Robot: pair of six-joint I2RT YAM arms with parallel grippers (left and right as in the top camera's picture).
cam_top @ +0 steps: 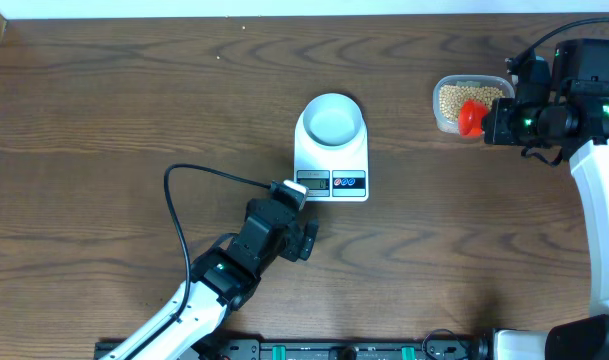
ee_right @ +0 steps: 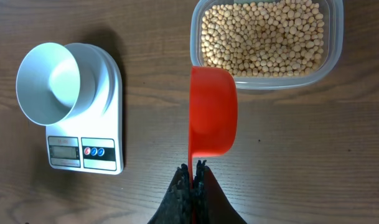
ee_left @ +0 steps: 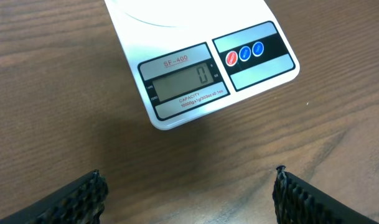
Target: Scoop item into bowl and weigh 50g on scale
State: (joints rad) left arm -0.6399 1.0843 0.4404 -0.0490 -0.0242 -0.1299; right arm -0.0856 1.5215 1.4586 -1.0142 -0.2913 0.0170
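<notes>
Red scoop (ee_right: 213,112), empty bowl (ee_right: 49,81), beans (ee_right: 264,31) in tub (ee_right: 270,82)

A dark wood-grain table (cam_top: 104,100) lies under even light, with a pale strip (cam_top: 284,6) along its far edge.

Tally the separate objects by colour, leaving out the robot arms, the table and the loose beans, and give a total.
White: 2, the bowl and the scale
Red: 1, the scoop
Clear: 1, the tub
Total: 4
</notes>
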